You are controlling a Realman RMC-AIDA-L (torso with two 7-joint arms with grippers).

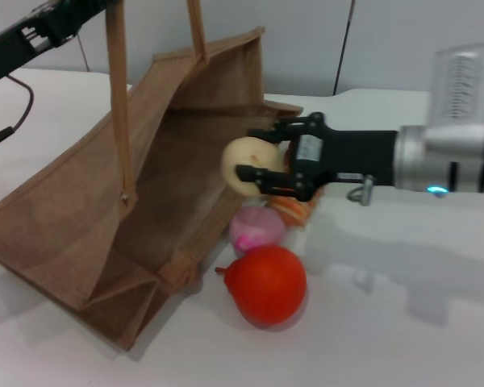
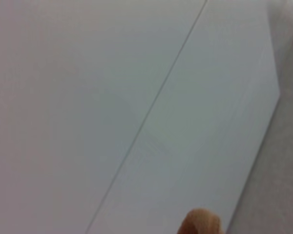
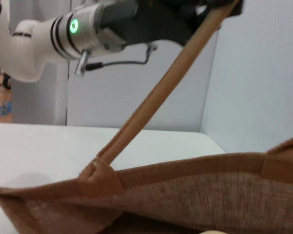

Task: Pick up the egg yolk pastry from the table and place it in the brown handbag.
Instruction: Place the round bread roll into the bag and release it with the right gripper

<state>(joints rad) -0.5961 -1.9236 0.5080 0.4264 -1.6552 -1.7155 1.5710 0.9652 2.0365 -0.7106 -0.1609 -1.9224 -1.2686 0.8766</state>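
The egg yolk pastry [image 1: 239,156], a pale cream round bun, is held in my right gripper [image 1: 252,153], which is shut on it. The gripper holds it in the air at the right rim of the open mouth of the brown handbag [image 1: 89,218]. The handbag lies tilted on the white table [image 1: 403,322] with its mouth facing right. My left gripper [image 3: 216,7] is high above and shut on one bag handle [image 1: 118,97], pulling it up. That handle [image 3: 166,87] and the bag's rim [image 3: 195,180] fill the right wrist view.
An orange-red fruit [image 1: 266,284] and a pink-white ball [image 1: 256,227] lie on the table just under my right gripper, by the bag's front corner. An orange ridged bread [image 1: 294,211] peeks out behind them. The left wrist view shows only wall and a handle tip [image 2: 200,223].
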